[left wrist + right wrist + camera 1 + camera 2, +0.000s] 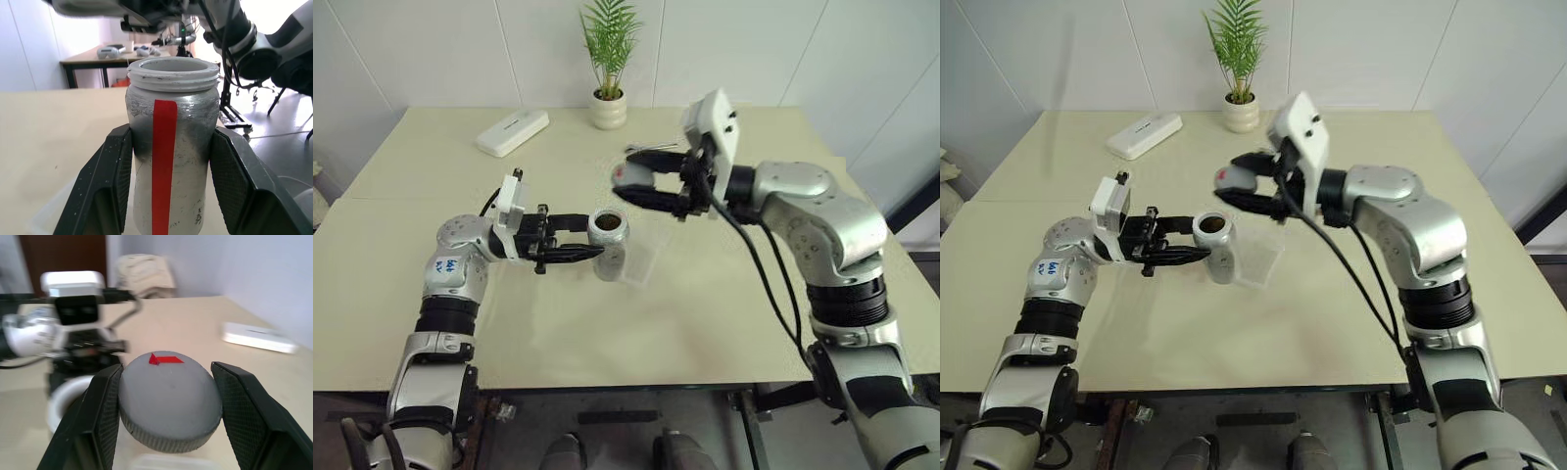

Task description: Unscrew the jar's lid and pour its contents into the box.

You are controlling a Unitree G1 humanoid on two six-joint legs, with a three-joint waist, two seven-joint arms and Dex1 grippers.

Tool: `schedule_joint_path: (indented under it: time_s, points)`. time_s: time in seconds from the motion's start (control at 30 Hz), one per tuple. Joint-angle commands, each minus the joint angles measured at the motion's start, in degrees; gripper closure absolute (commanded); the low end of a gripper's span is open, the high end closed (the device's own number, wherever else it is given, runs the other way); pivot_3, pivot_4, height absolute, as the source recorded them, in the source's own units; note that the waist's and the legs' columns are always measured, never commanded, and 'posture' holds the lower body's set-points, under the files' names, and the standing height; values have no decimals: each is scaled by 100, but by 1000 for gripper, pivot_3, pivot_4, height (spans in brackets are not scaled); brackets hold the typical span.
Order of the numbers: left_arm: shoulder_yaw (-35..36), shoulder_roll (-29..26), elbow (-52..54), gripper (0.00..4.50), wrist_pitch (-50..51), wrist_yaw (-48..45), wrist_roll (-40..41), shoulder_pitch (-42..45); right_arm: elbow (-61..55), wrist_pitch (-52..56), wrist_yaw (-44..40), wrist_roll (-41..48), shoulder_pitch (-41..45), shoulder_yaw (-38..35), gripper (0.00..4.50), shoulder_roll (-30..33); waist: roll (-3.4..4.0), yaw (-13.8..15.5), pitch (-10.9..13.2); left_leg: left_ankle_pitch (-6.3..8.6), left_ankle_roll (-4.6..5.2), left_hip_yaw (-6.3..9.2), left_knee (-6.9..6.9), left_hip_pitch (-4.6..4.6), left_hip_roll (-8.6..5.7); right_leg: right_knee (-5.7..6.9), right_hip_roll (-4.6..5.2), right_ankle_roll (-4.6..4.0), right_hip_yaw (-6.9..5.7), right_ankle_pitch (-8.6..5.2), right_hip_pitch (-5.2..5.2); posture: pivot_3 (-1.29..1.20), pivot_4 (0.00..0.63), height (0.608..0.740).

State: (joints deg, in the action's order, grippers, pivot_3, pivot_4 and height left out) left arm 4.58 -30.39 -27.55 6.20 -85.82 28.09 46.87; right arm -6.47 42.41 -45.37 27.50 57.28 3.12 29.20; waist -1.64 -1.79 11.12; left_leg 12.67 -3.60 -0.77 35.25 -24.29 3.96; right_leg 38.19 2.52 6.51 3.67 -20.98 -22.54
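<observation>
The left gripper (592, 240) is clamped on the jar (608, 245), a dull silvery metal cylinder with a red stripe and a white threaded mouth, held upright and open well above the table (431, 294); brown contents (608, 225) show inside. Behind and beside it lies the box (644, 257), a shallow clear plastic tray. Up and to the right, the right gripper (628, 184) squeezes the lid (632, 176), a round grey ribbed cap with a red mark, apart from the jar
</observation>
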Motion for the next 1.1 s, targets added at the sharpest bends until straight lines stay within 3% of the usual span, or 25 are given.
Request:
schedule_joint_path:
  time_s: [0.03,0.5,0.93,1.1]
  points:
    - [240,-269,19,2530,-133,106,-38,47,-94,-110,338,-189,-121,-355,1990,178,0,1,0,0,0,1,-2,0,0,-1,0,0,0,0,0,0,150,740]
    - [648,-744,-498,2530,-779,1040,-415,123,-1071,663,1677,-1053,-2302,-143,1990,410,0,3,0,0,1,-7,-6,0,0,-9,1,0,6,0,0,0,150,740]
    - [569,-618,-1394,2530,-1669,1257,-826,629,-436,443,2241,-1687,-2938,-49,1990,111,0,12,0,0,0,-9,0,0,-2,-3,0,0,7,0,0,0,150,740]
    - [539,-507,-1631,2530,-1886,1255,-904,798,-380,337,2160,-1741,-3072,-46,321,141,0,17,0,0,0,-9,0,0,-2,-2,-1,1,8,0,0,0,150,740]
